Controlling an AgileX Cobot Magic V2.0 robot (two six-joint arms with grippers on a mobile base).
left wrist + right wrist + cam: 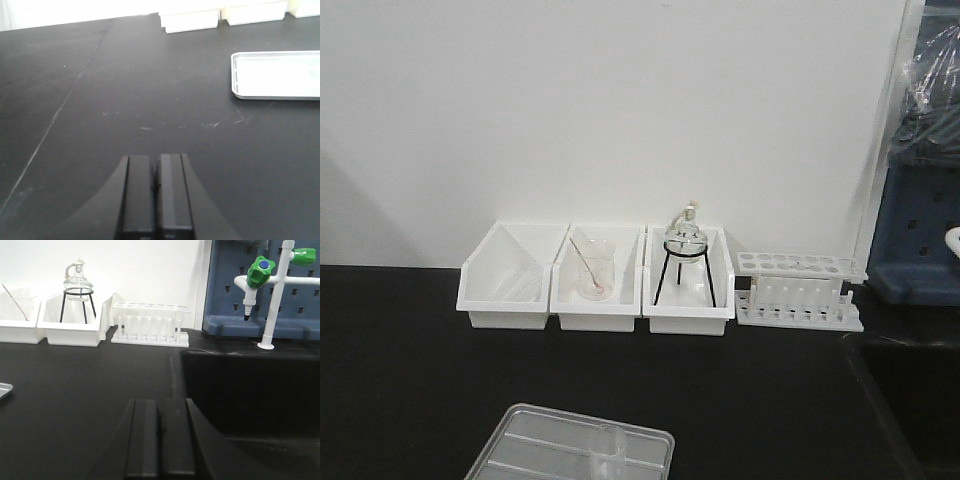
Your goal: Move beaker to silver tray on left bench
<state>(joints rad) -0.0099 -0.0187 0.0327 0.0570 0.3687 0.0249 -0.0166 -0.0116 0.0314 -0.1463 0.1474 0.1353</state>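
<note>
White wall (620, 100), black sink (250, 390), blue pegboard (225, 305)

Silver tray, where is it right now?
The silver tray lies flat on the black bench at the bottom of the front view, in front of the white bins; in the left wrist view it sits upper right.

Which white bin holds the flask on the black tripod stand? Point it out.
The rightmost white bin, beside the test-tube rack. The middle bin holds a beaker with a rod.
</note>
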